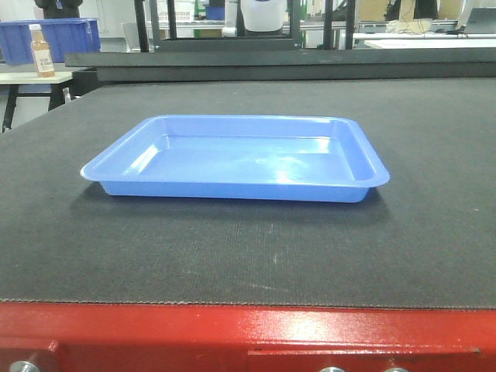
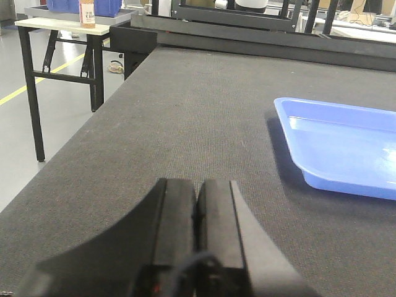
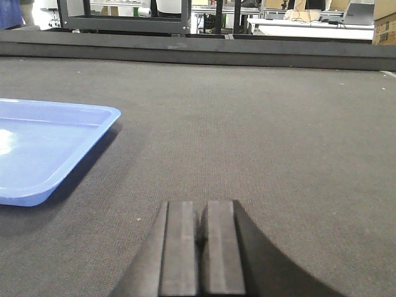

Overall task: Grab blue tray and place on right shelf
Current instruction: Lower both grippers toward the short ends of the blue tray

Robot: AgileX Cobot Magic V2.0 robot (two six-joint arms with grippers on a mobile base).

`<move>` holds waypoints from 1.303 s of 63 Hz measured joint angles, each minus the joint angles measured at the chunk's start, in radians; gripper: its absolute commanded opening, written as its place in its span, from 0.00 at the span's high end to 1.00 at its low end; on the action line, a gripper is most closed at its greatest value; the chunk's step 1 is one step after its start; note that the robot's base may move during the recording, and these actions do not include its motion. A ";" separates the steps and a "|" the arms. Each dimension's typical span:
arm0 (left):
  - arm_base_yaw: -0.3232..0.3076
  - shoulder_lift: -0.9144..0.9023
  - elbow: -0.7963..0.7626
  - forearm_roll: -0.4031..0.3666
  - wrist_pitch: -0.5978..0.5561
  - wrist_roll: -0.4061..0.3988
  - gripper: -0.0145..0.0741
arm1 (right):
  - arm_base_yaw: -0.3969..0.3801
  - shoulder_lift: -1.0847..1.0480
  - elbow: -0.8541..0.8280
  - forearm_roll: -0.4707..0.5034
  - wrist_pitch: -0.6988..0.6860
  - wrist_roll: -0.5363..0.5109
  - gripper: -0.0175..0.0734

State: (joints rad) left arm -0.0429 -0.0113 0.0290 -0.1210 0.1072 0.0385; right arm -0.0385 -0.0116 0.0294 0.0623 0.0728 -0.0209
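While the blue tray (image 1: 232, 159) sits flat and empty in the middle of the dark mat (image 1: 232, 256), the front view shows me neither arm near it, and I cannot pick out the steel shelf anywhere. My worry here is the tray itself. It is shallow and glossy with a thin flared rim, so a pinch on one edge may slip or tip it. A stray nudge could also slide it across the mat toward the red frame (image 1: 232, 337).

From the left wrist view, the left gripper (image 2: 197, 185) hangs low over the mat with its jaws pressed together and nothing between them. The tray (image 2: 346, 148) lies ahead and to its right, well apart. If I drive in clenched like this, the fingers would likely ram the sloped wall instead of straddling the rim, so they need to spread first.

From the right wrist view, the right gripper (image 3: 203, 207) is likewise clamped on nothing, low over the mat. The tray's (image 3: 43, 148) near corner lies ahead and to its left, apart from it. If both arms take a side, an uneven lift could twist the tray or drop one end. With the shelf out of sight, I cannot judge the clearance, and carrying blind risks catching the rim on it.
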 measured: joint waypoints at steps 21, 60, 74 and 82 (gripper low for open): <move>0.000 0.000 0.000 0.000 0.000 0.000 0.89 | 0.000 0.000 0.000 0.000 0.000 0.000 0.75; 0.001 0.000 0.000 -0.004 -0.060 0.000 0.89 | 0.000 0.000 0.000 0.000 -0.056 0.000 0.75; 0.001 0.020 -0.109 0.001 -0.064 0.000 0.89 | 0.000 0.000 -0.188 0.000 -0.060 0.000 0.74; 0.001 0.132 -0.350 0.044 0.056 0.002 0.78 | 0.000 0.049 -0.381 0.000 -0.008 0.000 0.62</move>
State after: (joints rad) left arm -0.0423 0.1210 -0.3211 -0.0772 0.1633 0.0401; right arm -0.0385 0.0375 -0.3515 0.0623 0.0649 -0.0209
